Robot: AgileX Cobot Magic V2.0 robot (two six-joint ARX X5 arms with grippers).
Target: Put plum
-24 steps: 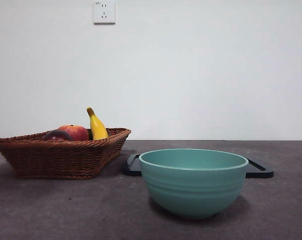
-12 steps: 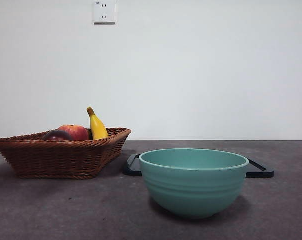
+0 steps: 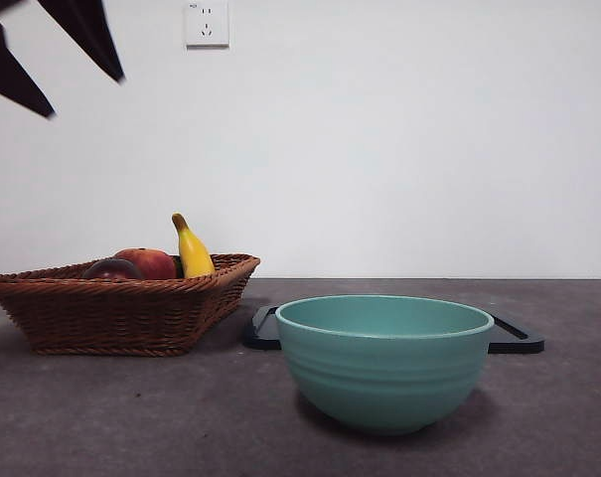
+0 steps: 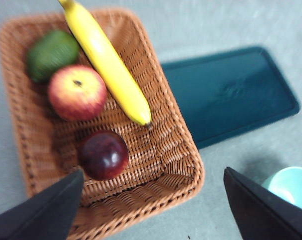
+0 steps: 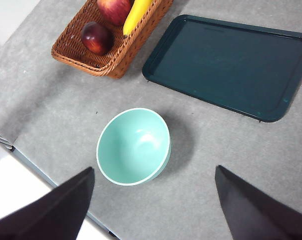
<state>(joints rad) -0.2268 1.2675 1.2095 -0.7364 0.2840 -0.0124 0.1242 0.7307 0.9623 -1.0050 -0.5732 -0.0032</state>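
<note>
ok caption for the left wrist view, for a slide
Open left end effector above a basket holding plum, apple, banana and avocado.

Even bright light; left wrist view blurred, perhaps motion.

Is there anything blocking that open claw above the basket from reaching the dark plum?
Nothing visible does. The plum lies uncovered in the basket, apart from the apple and banana, with the left gripper open above it.
</note>
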